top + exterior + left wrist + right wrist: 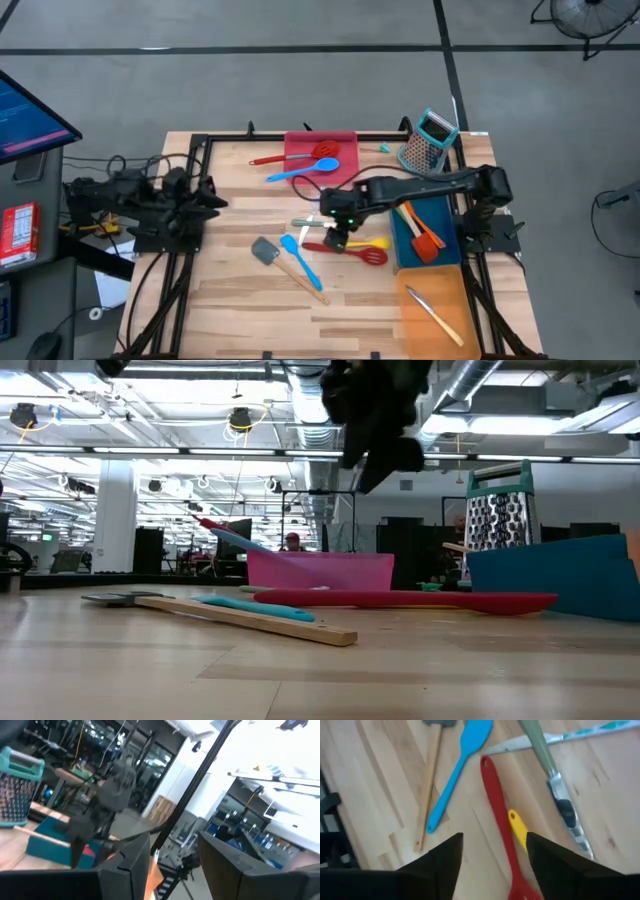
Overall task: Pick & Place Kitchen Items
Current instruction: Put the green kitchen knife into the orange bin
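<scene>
Grater (428, 141) behind trays, utensils scattered centre

table (230, 300): wood | on it: red tray (320, 150), blue tray (425, 240), orange tray (435, 310), grater (428, 142), loose utensils (300, 262)

Bright, even overhead light on a wooden table (250, 300), with only soft shadows. Ceiling lamps (240, 420) glare at twelve o'clock in the low view. The left wrist view is motion-blurred, washed out toward two o'clock.
</scene>
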`<action>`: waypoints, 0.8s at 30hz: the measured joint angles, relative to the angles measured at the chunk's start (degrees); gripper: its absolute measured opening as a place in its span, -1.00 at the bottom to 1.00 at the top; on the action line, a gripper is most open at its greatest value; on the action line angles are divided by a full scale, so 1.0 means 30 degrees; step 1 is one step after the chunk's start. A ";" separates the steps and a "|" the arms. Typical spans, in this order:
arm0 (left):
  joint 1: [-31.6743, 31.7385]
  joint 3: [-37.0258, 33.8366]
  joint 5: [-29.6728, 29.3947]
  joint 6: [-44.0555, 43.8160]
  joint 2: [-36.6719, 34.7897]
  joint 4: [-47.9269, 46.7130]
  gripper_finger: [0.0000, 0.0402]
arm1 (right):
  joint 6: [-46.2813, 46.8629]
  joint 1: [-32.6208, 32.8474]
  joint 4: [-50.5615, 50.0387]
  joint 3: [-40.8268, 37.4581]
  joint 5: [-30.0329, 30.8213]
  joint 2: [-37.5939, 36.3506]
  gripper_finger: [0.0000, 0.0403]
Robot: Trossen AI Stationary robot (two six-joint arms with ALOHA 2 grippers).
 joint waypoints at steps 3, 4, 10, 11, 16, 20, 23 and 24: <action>0.0000 0.0002 0.0006 0.0029 -0.0407 -0.0020 -0.20 | -0.0691 -0.0267 0.0056 0.0932 0.0050 0.1272 0.21; 0.0000 0.0000 0.0006 0.0029 -0.0456 -0.0071 -0.19 | -0.0947 -0.0371 0.0063 0.1173 0.0075 0.1667 0.24; 0.0000 0.0000 0.0013 0.0043 -0.0442 -0.0060 -0.11 | -0.3262 -0.0841 0.1284 0.2649 0.1115 0.3772 0.31; 0.0000 0.0000 0.0013 0.0099 -0.0449 -0.0066 -0.10 | -0.3595 -0.0903 0.1172 0.2710 0.1482 0.3955 0.31; -0.0007 0.0000 0.0020 0.0526 -0.0399 -0.0205 -0.11 | -0.4900 -0.1049 0.0792 0.3328 0.2190 0.5175 0.31; -0.0007 0.0000 0.0020 0.0539 -0.0369 -0.0200 -0.13 | -0.5985 -0.1147 0.1044 0.3555 0.2173 0.6113 0.32; -0.0005 0.0000 0.0020 0.0532 -0.0369 -0.0199 -0.13 | -0.6442 -0.1541 0.1017 0.3515 0.2182 0.6876 0.32; -0.0007 0.0000 0.0016 0.0532 -0.0369 -0.0192 -0.13 | -0.6697 -0.1678 0.1020 0.3512 0.2192 0.7073 0.32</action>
